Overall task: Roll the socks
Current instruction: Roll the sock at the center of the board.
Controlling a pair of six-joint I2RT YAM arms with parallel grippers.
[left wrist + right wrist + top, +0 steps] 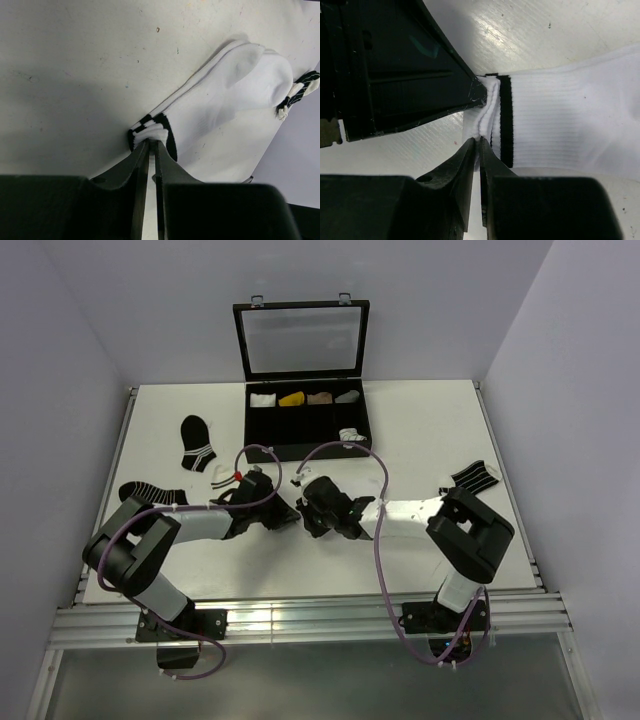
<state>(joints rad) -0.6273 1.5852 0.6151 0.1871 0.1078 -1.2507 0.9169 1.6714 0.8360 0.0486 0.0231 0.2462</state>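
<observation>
Two white socks [225,90] lie stacked flat on the table, their black-banded cuffs [505,120] toward both grippers. My left gripper [152,143] is shut on the bunched white cuff edge. Beside it, my right gripper [480,141] is shut on the same cuff edge. In the right wrist view the left gripper's finger [420,75] reaches in from the upper left and its tip touches the cuff. From above, the two grippers [293,514] [310,512] meet at the table's middle and hide most of the socks.
An open black case [251,425] with its lid up stands at the back, with small rolled bundles in its compartments. Black socks with white stripes lie at the left [197,445] [150,492]. A striped sock [472,477] lies at the right.
</observation>
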